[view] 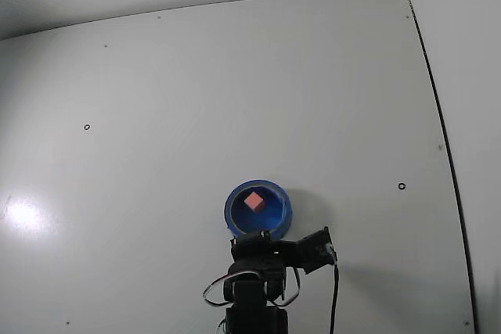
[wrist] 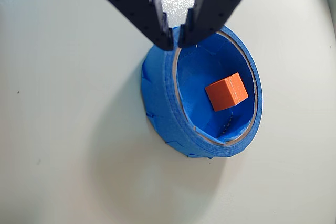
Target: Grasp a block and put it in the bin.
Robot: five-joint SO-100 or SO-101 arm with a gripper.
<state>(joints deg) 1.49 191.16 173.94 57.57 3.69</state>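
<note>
Wrist view. Claw [wrist: 177, 36]: two black fingers [wrist: 152, 14] entering from the top edge, tips converging to a narrow gap and holding nothing, poised over the upper rim of the bin. Bin [wrist: 163, 103]: round blue container, thick rim, bright blue inside, sitting on the pale desk [wrist: 63, 129]. Block [wrist: 226, 92]: small orange-red cube lying on the bin's floor, right of its centre, apart from the claw tips and below and to the right of them in this view; one corner points toward the lower right wall. Bare desk surrounds the bin on the left, below and on the right, with a soft shadow spreading from the bin toward the lower left.

Fixed view. Arm [view: 254, 287]: black, rising from the bottom edge, its head [view: 258, 242] just below the bin [view: 232, 213] and overlapping the near rim; the claw tips themselves are too small to make out. Block [view: 254, 202]: pinkish cube inside the bin, near its middle. Desk [view: 235, 84]: white, wide bare stretches above, left and right of the bin; a dark seam [view: 438, 115] runs down the right side, and the far edge meets a wall along the top.
</note>
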